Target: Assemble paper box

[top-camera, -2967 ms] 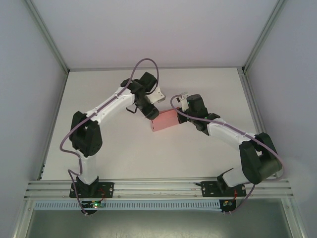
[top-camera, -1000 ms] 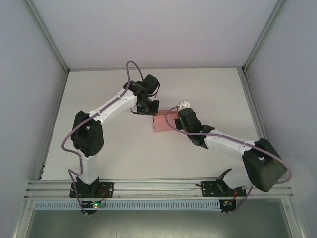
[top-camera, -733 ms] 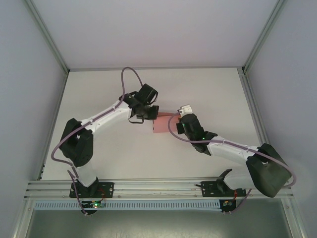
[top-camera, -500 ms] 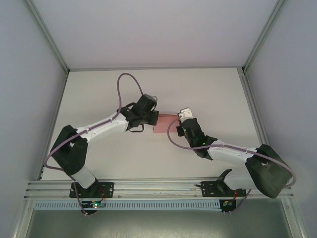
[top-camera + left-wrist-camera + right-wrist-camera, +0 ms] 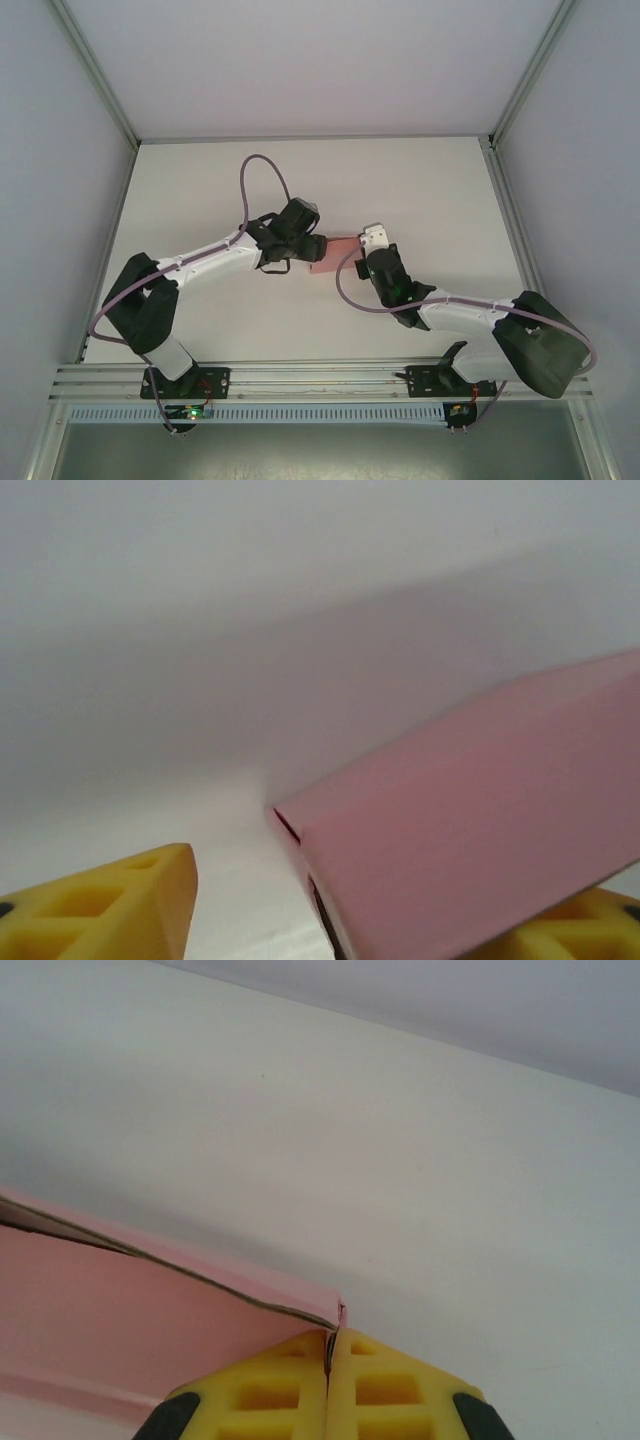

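The paper box [image 5: 336,256] is at the middle of the table [image 5: 200,190]. At its left end the left gripper [image 5: 312,245] gapes, one yellow finger [image 5: 115,912] clear of it. At its right corner the right gripper [image 5: 329,1355] pinches the box's thin edge

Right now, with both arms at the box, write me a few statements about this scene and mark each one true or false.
1. The right gripper is shut on a thin edge of the box. True.
2. The left gripper is clamped tight. False: its fingers stand wide apart, with the box between them and a gap on one side.
3. The box sits at a far corner of the table. False: it is near the middle.
4. From overhead, the box lies between the two grippers. True.
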`<state>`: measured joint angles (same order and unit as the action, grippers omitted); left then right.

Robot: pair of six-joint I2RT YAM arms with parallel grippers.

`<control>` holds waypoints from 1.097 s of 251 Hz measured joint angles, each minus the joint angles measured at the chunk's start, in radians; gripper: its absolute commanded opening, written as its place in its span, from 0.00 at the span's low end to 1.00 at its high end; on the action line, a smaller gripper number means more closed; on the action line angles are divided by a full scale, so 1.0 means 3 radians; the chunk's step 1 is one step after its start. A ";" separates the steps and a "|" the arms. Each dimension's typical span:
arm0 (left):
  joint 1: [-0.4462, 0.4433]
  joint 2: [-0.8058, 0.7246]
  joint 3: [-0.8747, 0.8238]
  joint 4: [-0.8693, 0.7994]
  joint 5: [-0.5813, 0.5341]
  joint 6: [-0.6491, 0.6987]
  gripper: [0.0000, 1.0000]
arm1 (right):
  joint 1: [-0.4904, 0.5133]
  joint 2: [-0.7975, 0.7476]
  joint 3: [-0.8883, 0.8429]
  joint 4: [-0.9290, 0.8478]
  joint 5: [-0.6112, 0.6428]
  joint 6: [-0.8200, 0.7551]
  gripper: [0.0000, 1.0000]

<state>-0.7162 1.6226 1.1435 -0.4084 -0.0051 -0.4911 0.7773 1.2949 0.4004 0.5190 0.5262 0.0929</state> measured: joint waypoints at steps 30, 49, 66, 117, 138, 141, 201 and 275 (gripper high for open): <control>-0.0053 -0.0134 0.0036 -0.0277 0.0156 -0.0093 1.00 | 0.0046 0.0034 0.0033 -0.0005 -0.0013 0.0003 0.00; -0.0052 -0.0259 0.0061 -0.0364 0.0184 -0.0196 1.00 | 0.0058 0.0037 0.0041 -0.0017 -0.0011 0.0003 0.00; -0.0023 -0.0404 0.0062 -0.0370 0.0168 -0.0331 1.00 | 0.0058 0.0037 0.0041 -0.0018 -0.0011 0.0004 0.00; 0.0516 -0.0650 -0.0131 -0.0093 0.0529 -0.0978 1.00 | 0.0061 0.0036 0.0039 -0.0018 -0.0010 0.0005 0.00; 0.0708 -0.0556 -0.0282 0.0102 0.0807 -0.1200 1.00 | 0.0066 0.0037 0.0039 -0.0017 -0.0009 0.0005 0.00; 0.0717 -0.0537 -0.0290 0.0118 0.0838 -0.1222 1.00 | 0.0069 0.0037 0.0039 -0.0017 -0.0009 0.0005 0.00; 0.0712 -0.0067 -0.0362 0.0486 0.1549 -0.1451 0.79 | 0.0103 0.0108 0.0090 -0.0015 0.0053 0.0024 0.00; 0.0740 -0.0024 -0.0654 0.1188 0.1788 -0.1606 0.55 | 0.0153 0.0128 0.0079 0.0004 0.0191 0.0123 0.00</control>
<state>-0.4942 1.6154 0.9474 -0.0521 0.5312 -0.9730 0.8230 1.3334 0.4240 0.5201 0.5835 0.1299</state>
